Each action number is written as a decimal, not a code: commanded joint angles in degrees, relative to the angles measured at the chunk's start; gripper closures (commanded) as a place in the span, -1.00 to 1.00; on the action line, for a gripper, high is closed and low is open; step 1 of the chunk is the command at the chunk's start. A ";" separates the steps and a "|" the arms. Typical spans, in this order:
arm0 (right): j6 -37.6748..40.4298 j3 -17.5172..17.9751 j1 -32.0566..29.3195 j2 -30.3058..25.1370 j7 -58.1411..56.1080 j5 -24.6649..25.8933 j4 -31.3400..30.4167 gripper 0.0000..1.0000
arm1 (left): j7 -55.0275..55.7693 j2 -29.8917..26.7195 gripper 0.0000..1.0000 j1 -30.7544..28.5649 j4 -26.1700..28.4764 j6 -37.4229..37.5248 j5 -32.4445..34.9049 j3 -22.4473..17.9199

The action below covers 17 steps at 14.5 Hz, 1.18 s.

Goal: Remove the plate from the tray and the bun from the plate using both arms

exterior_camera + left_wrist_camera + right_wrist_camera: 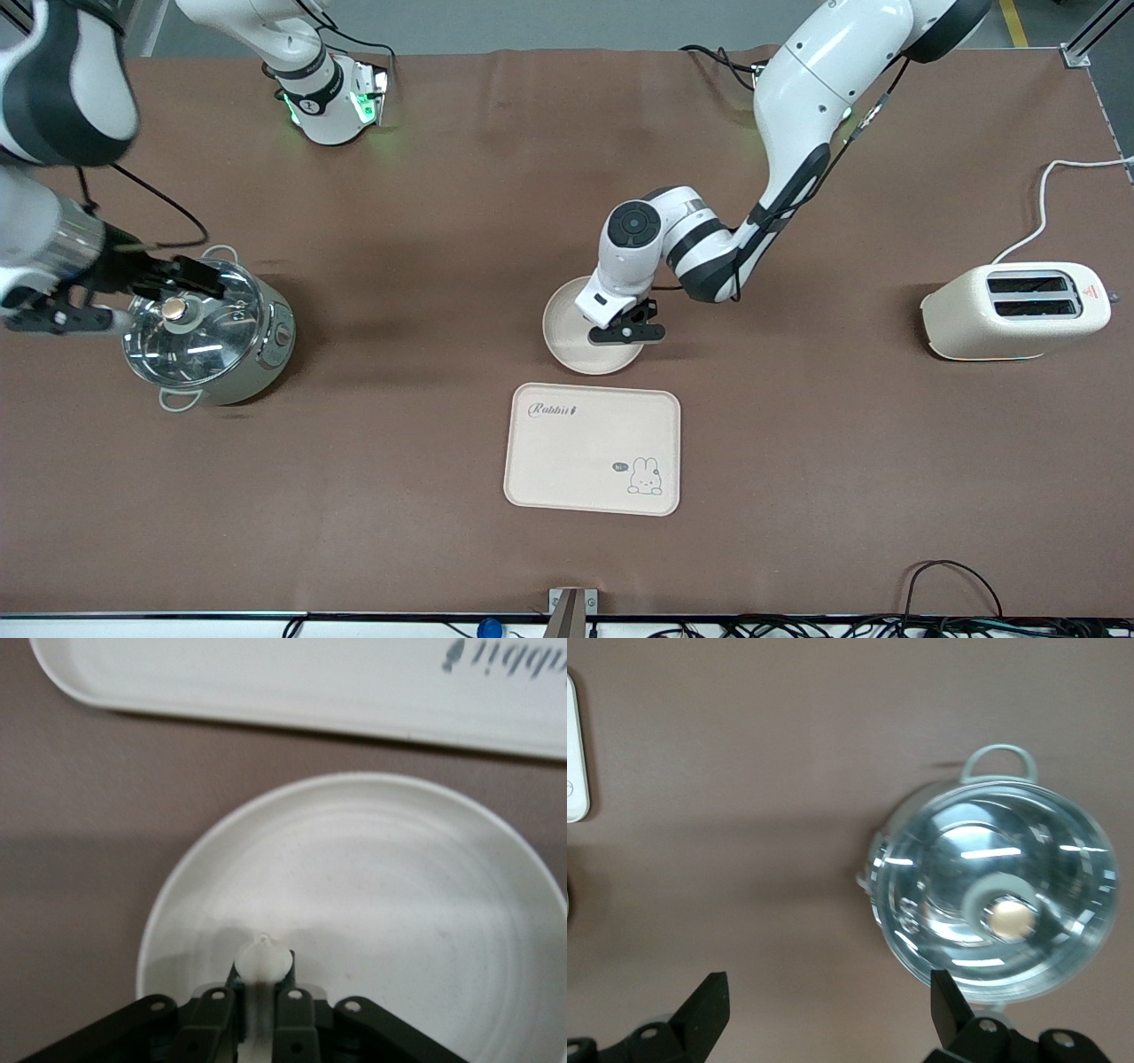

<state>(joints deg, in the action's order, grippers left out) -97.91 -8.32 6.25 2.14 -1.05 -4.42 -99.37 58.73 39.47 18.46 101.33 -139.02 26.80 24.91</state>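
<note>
The round cream plate (576, 332) lies on the brown table, just farther from the front camera than the rabbit tray. My left gripper (625, 333) stands down at the plate's rim on the side toward the left arm's end. In the left wrist view the left gripper (263, 979) is shut, with the small pale bun pinched between its black fingers. My right gripper (197, 276) hangs open over the lidded pot (208, 341), and in its wrist view the right gripper (828, 992) holds nothing. The bun is over the plate.
A rectangular cream tray (592, 448) with a rabbit drawing lies nearer the front camera than the plate. A glass-lidded pot (992, 904) with a brass knob stands toward the right arm's end. A cream toaster (1017, 310) with its cord sits toward the left arm's end.
</note>
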 commanded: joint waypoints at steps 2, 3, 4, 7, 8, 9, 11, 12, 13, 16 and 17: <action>3.42 3.83 -5.10 -4.86 -0.97 4.75 2.77 -1.00 | -11.41 -5.10 0.83 -12.87 1.85 7.35 0.45 7.05; 3.69 3.83 -5.80 -5.30 -1.76 5.38 3.91 -1.00 | -15.45 -5.37 0.85 -19.45 3.60 7.45 0.45 11.17; 3.78 3.75 -6.16 -5.48 -2.29 5.47 4.62 -1.00 | -19.40 -5.37 0.90 -26.13 5.09 7.45 0.54 14.52; 3.96 3.13 -6.25 -5.75 -3.08 5.65 5.59 -1.00 | -31.45 -4.40 0.92 -40.23 8.35 6.58 0.63 19.47; 3.96 3.04 -6.42 -5.92 -3.26 5.73 5.77 -1.00 | -33.92 -3.97 0.87 -42.69 9.58 5.01 0.63 19.47; 3.96 2.70 -6.34 -5.92 -4.13 5.73 5.86 -1.00 | -34.90 -2.83 0.76 -44.89 10.03 4.03 0.71 19.38; 3.69 1.73 -5.81 -5.57 -4.40 5.82 5.68 -1.00 | -37.09 -0.63 0.08 -47.72 9.94 3.85 1.42 19.38; 3.69 1.81 -5.81 -5.57 -4.40 5.82 5.68 -1.00 | -38.15 -0.45 -0.49 -47.82 9.77 3.85 1.50 19.38; 3.69 1.81 -5.72 -5.49 -4.31 5.82 5.68 -1.00 | -38.51 -0.45 -0.99 -47.82 9.59 3.85 1.51 19.30; 3.96 1.99 -5.63 -5.48 -4.40 5.73 5.68 -1.00 | -39.12 -1.06 -1.00 -47.82 8.11 4.46 1.59 19.30; 3.96 2.08 -5.55 -5.57 -4.40 5.73 5.60 -1.00 | -40.61 -1.50 -1.00 -47.82 6.62 5.25 1.59 19.47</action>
<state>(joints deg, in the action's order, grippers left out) -94.42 -6.58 0.74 -3.13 -4.84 0.29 -93.79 19.67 39.33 -29.31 110.15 -135.20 27.23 43.78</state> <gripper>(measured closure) 0.000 0.330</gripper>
